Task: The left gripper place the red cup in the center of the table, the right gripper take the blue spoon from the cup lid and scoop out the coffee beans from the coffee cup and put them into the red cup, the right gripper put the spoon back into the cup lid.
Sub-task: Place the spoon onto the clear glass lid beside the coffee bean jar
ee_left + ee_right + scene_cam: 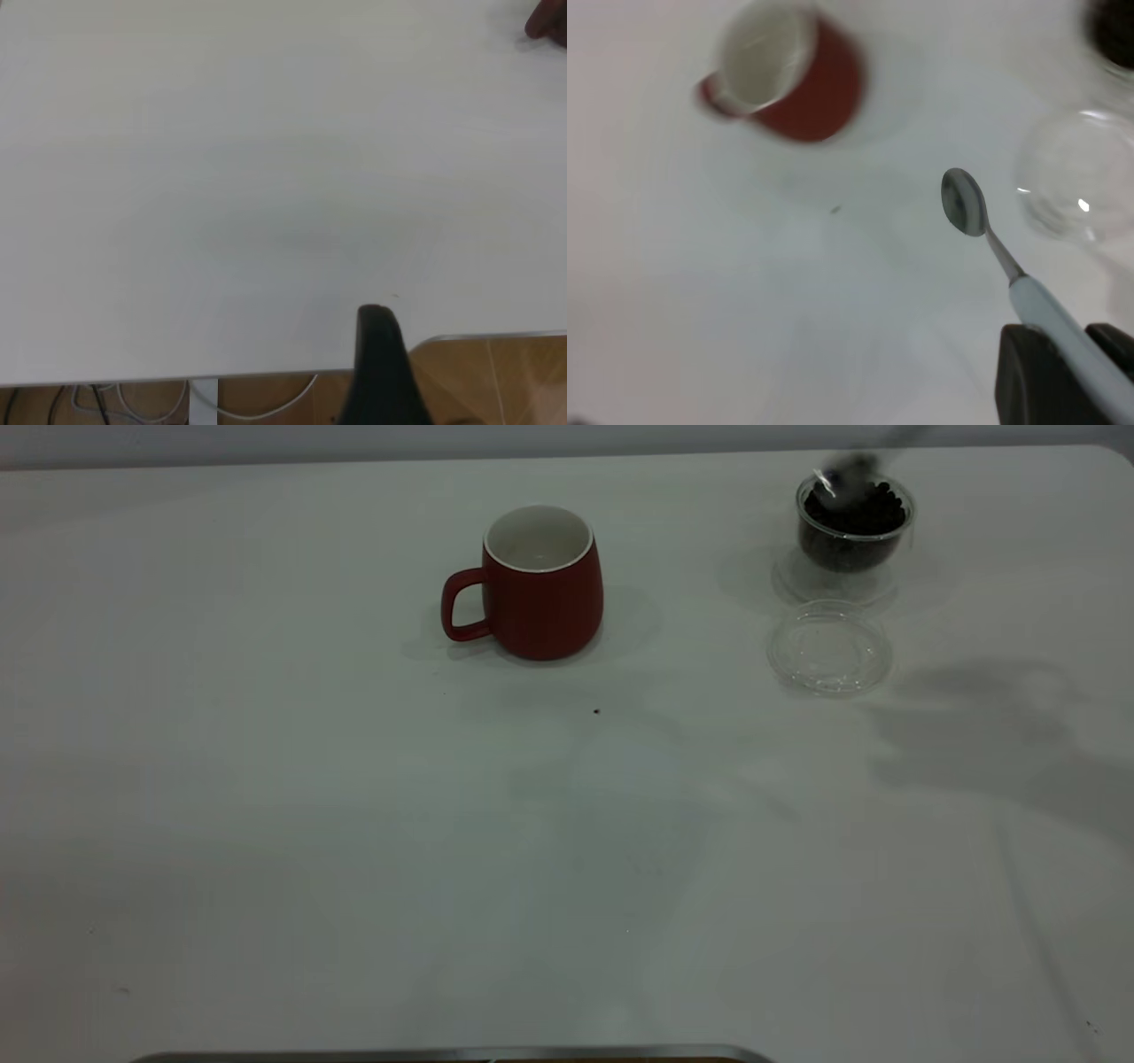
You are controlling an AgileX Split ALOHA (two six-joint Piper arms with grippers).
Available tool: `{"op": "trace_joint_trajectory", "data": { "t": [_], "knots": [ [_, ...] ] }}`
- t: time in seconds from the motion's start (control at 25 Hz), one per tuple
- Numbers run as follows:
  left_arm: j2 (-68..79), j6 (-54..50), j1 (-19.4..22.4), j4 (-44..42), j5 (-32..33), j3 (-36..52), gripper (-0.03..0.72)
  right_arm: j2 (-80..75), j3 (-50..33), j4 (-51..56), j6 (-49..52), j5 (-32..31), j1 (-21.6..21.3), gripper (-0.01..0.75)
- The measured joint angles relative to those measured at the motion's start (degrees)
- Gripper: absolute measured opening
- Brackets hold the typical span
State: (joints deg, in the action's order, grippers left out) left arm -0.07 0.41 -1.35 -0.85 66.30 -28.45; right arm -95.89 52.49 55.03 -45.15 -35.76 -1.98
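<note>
Cup lid [829, 646] — bare — beside coffee cup [852, 524]

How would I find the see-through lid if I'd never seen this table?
Look along the white table, past the red cup, toward the glass cup full of coffee beans. The lid lies flat just in front of it: a clear, shallow, empty disc.

The red cup [542, 584] stands left of the coffee cup [853, 524]; the cup lid [830, 646] lies before it.
</note>
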Motion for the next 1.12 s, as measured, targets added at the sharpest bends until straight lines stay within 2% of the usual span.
{"op": "trace_joint_trajectory", "data": {
  "t": [0.12,0.32,0.4,0.52,0.68,0.88,1.12],
  "knots": [
    [0.0,0.0,0.0,0.0,0.0,0.0,0.587,-1.3,-6.0,12.2,-9.6,2.8,-4.3,0.104],
    [0.0,0.0,0.0,0.0,0.0,0.0,0.587,-6.7,-10.6,30.4,-25.6,2.8,-10.9,0.104],
    [0.0,0.0,0.0,0.0,0.0,0.0,0.587,-10.1,-10.9,35.5,-29.8,0.9,-12.7,0.104],
    [0.0,0.0,0.0,0.0,0.0,0.0,0.587,-16.1,-10.9,43.0,-35.3,-5.0,-13.1,0.104],
    [0.0,0.0,0.0,0.0,0.0,0.0,0.587,-23.3,-9.6,46.2,-37.9,-10.3,-13.1,0.104],
    [0.0,0.0,0.0,0.0,0.0,0.0,0.587,-29.9,-8.9,46.7,-38.5,-10.7,-13.1,0.104],
    [0.0,0.0,0.0,0.0,0.0,0.0,0.587,-35.2,-3.5,46.7,-37.7,-13.3,-13.1,0.104]
  ]
}}
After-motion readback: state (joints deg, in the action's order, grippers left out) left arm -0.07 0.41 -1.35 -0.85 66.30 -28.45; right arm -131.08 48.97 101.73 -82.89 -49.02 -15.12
